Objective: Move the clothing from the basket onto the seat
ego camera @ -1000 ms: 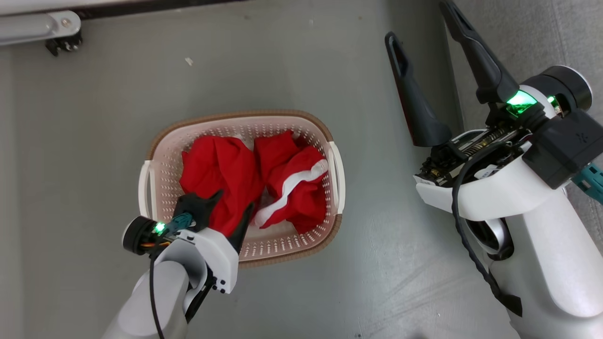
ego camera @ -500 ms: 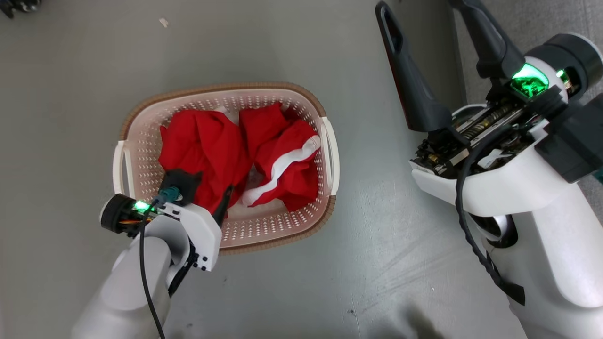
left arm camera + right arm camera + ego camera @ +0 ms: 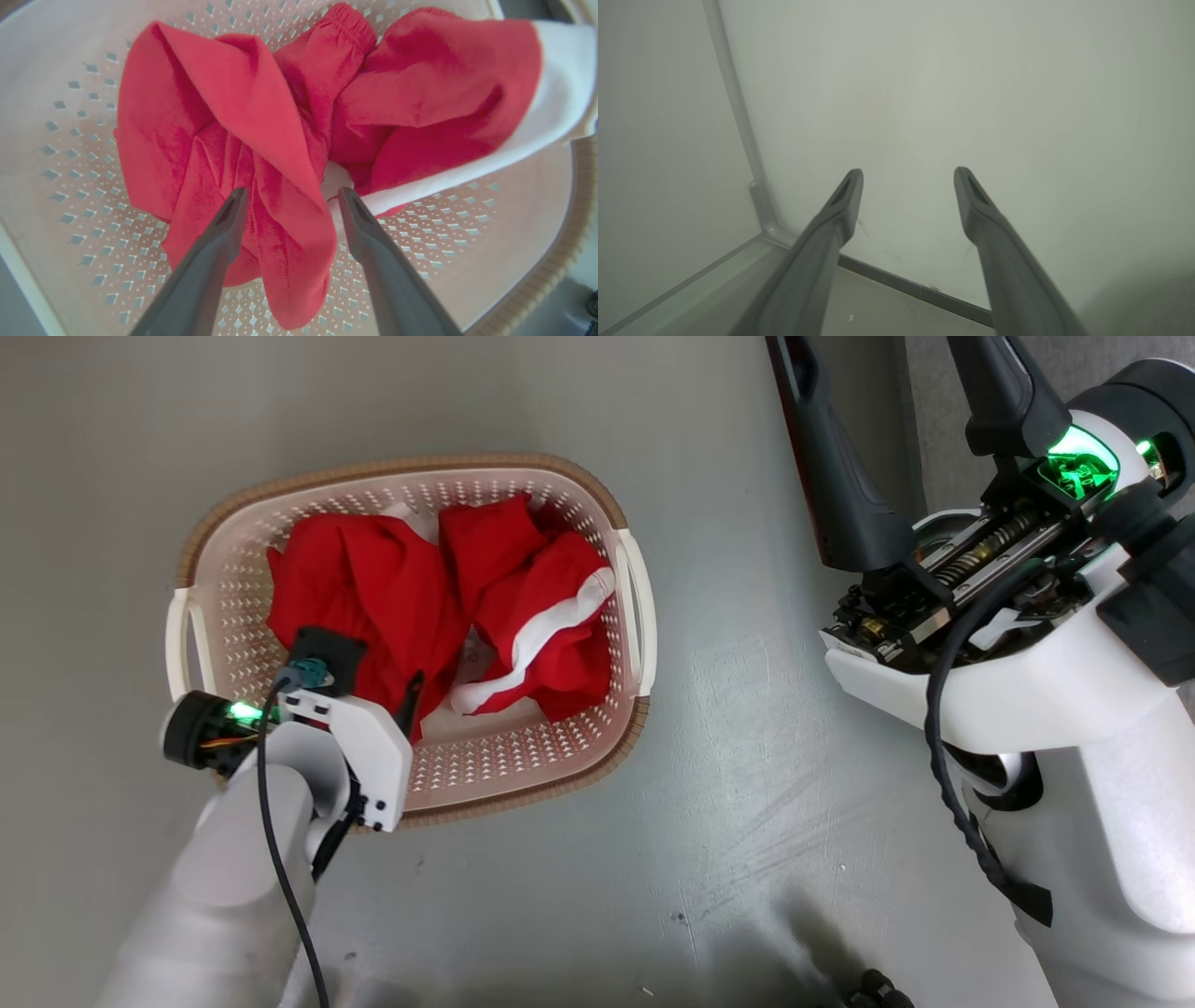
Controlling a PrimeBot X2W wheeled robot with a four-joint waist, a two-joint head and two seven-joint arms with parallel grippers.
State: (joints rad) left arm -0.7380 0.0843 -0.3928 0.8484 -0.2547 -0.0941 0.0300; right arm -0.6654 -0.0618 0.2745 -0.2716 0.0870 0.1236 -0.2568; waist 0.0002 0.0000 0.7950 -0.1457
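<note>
A grey floor [image 3: 579, 392] with a dull sheen spread across the head view, marked by pale scuffs [image 3: 747, 709] toward its right half. 1 small dark speck [image 3: 680, 917] and 1 tiny white fleck [image 3: 842, 868] lay on it lower down, and a small black object [image 3: 873, 989], too cut off to identify, sat at the bottom edge. In the right wrist view a plain pale wall [image 3: 971, 93] met a side wall [image 3: 654, 140] at a corner covered by a pale strip [image 3: 733, 93]. A dark skirting band [image 3: 915, 289] ran along the wall's foot, with 1 white crumb [image 3: 850, 318] below it.
</note>
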